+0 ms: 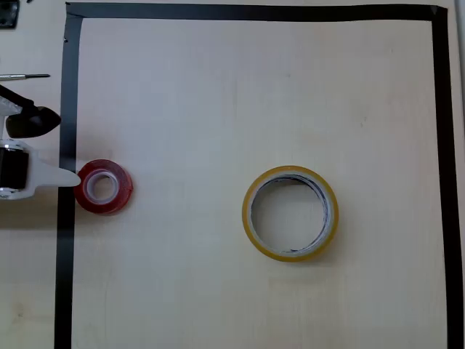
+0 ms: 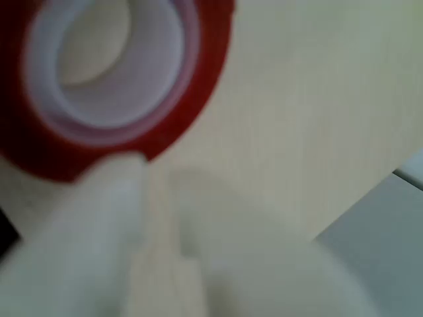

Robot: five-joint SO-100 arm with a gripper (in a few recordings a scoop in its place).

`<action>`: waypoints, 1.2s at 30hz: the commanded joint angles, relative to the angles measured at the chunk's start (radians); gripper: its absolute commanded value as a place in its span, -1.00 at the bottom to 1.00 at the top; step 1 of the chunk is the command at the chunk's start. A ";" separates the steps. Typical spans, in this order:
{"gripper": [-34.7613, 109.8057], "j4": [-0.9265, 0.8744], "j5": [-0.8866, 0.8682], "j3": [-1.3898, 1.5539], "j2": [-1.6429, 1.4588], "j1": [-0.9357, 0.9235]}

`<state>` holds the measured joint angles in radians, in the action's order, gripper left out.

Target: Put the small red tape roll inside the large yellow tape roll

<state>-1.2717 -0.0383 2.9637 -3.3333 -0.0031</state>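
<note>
- At the table's (image 1: 218, 94) left edge, your end effector (image 1: 69, 177) is touching the small red tape roll (image 1: 103, 187); grip state unclear.
- Nothing is sitting inside the large yellow tape roll (image 1: 290, 213) yet; lifting and placing are remaining.

One small red tape roll (image 1: 103, 186), one large yellow tape roll (image 1: 290, 212)

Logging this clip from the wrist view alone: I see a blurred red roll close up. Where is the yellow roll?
Observer: In the overhead view the large yellow tape roll lies flat right of centre, well apart from the small red tape roll.
Operator: Is its hole free?
Observer: Yes, bare table shows through it.
Operator: Are the jaws closed on the red roll?
Observer: No, they stand open; the white one touches its left side.
</note>
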 commanded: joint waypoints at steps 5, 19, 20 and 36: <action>-0.52 -0.014 -0.012 0.034 -0.002 -0.014; -0.52 -0.018 -0.012 0.034 -0.002 -0.011; -0.52 -0.018 -0.012 0.034 -0.002 -0.011; -0.52 0.006 -0.003 -0.482 0.580 -0.054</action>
<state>-1.2517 -0.0399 2.7443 -3.0281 -0.0322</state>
